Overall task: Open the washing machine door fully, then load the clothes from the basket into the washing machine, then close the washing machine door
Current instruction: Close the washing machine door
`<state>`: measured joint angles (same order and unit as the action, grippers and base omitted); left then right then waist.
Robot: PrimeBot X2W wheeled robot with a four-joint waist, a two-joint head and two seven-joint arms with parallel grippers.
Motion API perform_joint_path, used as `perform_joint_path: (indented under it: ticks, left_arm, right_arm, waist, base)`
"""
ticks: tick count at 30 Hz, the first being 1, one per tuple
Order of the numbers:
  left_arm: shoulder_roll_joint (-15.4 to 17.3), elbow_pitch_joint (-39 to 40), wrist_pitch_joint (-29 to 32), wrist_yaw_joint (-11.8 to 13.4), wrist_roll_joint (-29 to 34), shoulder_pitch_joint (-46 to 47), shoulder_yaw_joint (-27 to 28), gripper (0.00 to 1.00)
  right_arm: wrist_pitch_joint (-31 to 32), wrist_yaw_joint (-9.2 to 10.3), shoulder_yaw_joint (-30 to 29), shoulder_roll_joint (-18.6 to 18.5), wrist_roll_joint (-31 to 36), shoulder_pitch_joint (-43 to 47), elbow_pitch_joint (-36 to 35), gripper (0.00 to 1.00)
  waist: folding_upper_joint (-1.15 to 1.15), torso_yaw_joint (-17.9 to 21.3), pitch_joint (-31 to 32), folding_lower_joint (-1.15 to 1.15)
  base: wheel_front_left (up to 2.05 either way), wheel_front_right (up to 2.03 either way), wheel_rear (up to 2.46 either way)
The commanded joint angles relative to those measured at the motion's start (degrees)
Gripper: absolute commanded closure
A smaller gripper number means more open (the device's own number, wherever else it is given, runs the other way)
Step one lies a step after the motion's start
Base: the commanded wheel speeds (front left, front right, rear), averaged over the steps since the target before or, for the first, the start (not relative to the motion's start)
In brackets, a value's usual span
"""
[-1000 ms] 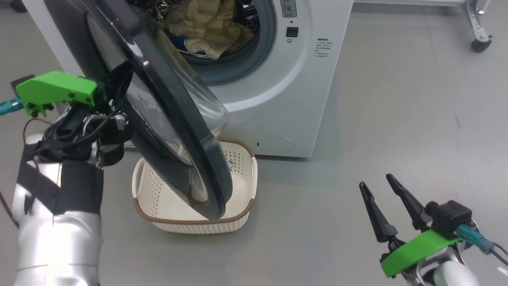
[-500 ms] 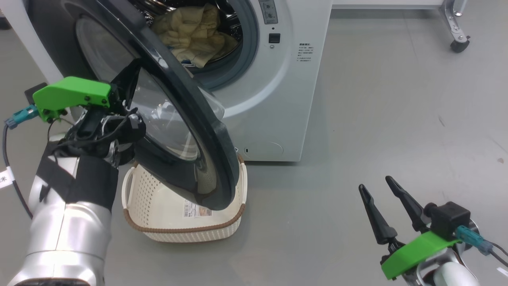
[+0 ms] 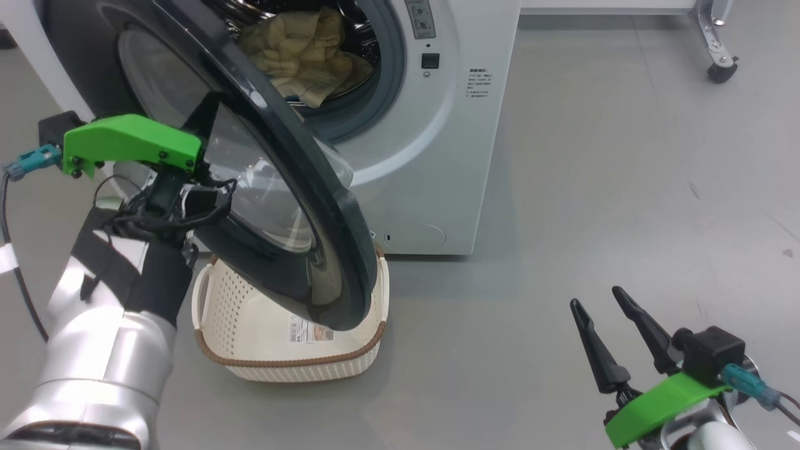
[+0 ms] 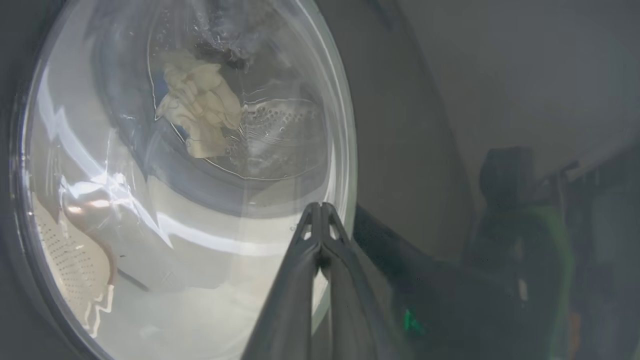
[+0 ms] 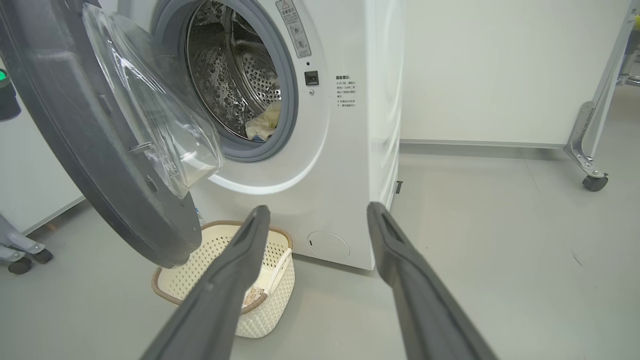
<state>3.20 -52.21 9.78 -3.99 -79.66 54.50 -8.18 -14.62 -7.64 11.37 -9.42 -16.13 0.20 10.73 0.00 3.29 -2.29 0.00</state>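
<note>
The left gripper [image 4: 321, 209], fingers together, pointed at the washing machine door [image 3: 340, 244] mid-frame. The right gripper [image 3: 595, 297], lower right, stood apart and empty. The clothes [image 3: 294, 53] lay inside.

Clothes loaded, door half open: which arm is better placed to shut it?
Left. The left gripper, shut, is at the door's outer face; the right gripper hangs open over the floor, away from it.

Overhead head, wrists toward door [image 3: 334, 212]
</note>
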Motion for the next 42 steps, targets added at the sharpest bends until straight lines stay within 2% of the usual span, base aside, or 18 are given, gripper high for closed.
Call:
perform_joint_path:
  ticks: [1,7,8,9,10,12,13,16,17,20,27,34,38,39,40,42]
  left_arm:
    - [3.1,1.4,-0.7,-0.5,1.8,2.9,-0.3,1.00]
    - [6.8,1.9,-8.0,0.6,12.5,0.0,-6.9,1.00]
    - [7.1,2.3,-9.0,0.8,13.8,-0.8,-7.8,0.93]
    - [7.5,2.7,-10.1,1.1,15.1,-1.7,-8.6,0.75]
    - [7.9,3.2,-11.3,1.6,16.5,-2.6,-9.4,0.38]
    - [8.7,4.1,-13.9,2.7,19.2,-4.4,-11.0,0.15]
    - [9.1,4.6,-15.1,3.3,20.5,-5.4,-11.7,0.00]
    - [10.2,5.9,-17.8,4.7,24.0,-8.5,-14.1,0.00]
    - [11.2,6.8,-20.1,6.2,26.6,-10.4,-15.5,0.00]
    - [12.6,8.3,-22.8,8.6,30.4,-13.3,-17.1,0.00]
    - [14.6,12.3,-24.7,10.7,36.7,-21.4,-18.7,0.00]
    - [15.3,23.4,-24.8,12.4,47.3,-31.3,-12.3,0.00]
    - [14.1,29.4,-24.8,12.5,54.0,-37.1,-7.6,0.00]
    - [14.1,29.4,-24.8,12.5,54.0,-37.1,-7.6,0.00]
    - [13.3,31.9,-24.8,12.5,57.4,-40.0,-5.4,0.00]
    - [12.1,34.3,-24.8,12.3,59.9,-42.8,-3.0,0.00]
  right_arm:
    - [-0.4,0.15,0.6,-0.7,-0.3,-1.0,-1.8,0.00]
    - [-0.4,0.15,-0.4,-0.5,-0.1,-0.2,-2.2,0.00]
    - [-0.4,0.15,-0.7,-0.5,-0.1,0.0,-2.3,0.00]
    - [-0.4,0.15,-1.0,-0.5,0.0,0.2,-2.4,0.00]
    - [-0.4,0.15,-1.2,-0.5,0.0,0.4,-2.4,0.00]
    - [-0.4,0.15,-1.6,-0.4,0.1,0.8,-2.6,0.00]
    - [-0.4,0.15,-1.7,-0.4,0.2,0.8,-2.7,0.00]
    - [-0.4,0.15,-2.1,-0.5,0.3,0.9,-2.8,0.00]
    - [-0.4,0.15,-2.4,-0.5,0.4,1.0,-3.0,0.00]
    - [-0.4,0.15,-2.7,-0.6,0.5,1.1,-3.2,0.00]
    - [-0.4,0.15,-4.0,-0.7,0.9,1.5,-3.7,0.00]
    - [-0.4,0.15,-4.7,-0.6,1.1,1.3,-3.8,0.00]
    - [-0.4,0.15,-4.8,-0.5,1.1,1.4,-3.6,0.00]
    - [-0.4,0.15,-4.8,-0.5,1.1,1.4,-3.6,0.00]
    - [-0.4,0.15,-4.9,-0.4,1.1,1.5,-3.4,0.00]
    - [-0.4,0.15,-4.9,-0.4,1.1,1.7,-3.3,0.00]
  waist:
    - [0.00,-0.3,0.1,0.00]
    - [0.00,-1.4,0.2,0.00]
    - [0.00,-1.6,0.2,0.00]
    - [0.00,-1.9,0.2,0.00]
    - [0.00,-2.1,0.2,0.00]
    - [0.00,-2.6,0.2,0.00]
    - [0.00,-2.7,0.1,0.00]
    - [0.00,-3.2,0.1,0.00]
    - [0.00,-3.4,0.0,0.00]
    - [0.00,-3.7,-0.3,0.00]
    - [0.00,-3.9,-0.7,0.00]
    - [0.00,-3.4,-1.1,0.00]
    - [0.00,-3.1,-0.8,0.00]
    - [0.00,-3.1,-0.8,0.00]
    - [0.00,-2.9,-0.5,0.00]
    - [0.00,-2.6,-0.3,0.00]
  base:
    - [0.00,0.00,0.00]
    - [0.00,0.00,0.00]
    - [0.00,0.00,0.00]
    - [0.00,0.00,0.00]
    - [0.00,0.00,0.00]
    - [0.00,0.00,0.00]
    - [0.00,0.00,0.00]
    - [0.00,0.00,0.00]
    - [0.00,0.00,0.00]
    - [0.00,0.00,0.00]
    - [0.00,0.00,0.00]
    - [0.00,0.00,0.00]
    - [0.00,0.00,0.00]
    - [0.00,0.00,0.00]
    - [0.00,0.00,0.00]
    - [0.00,0.00,0.00]
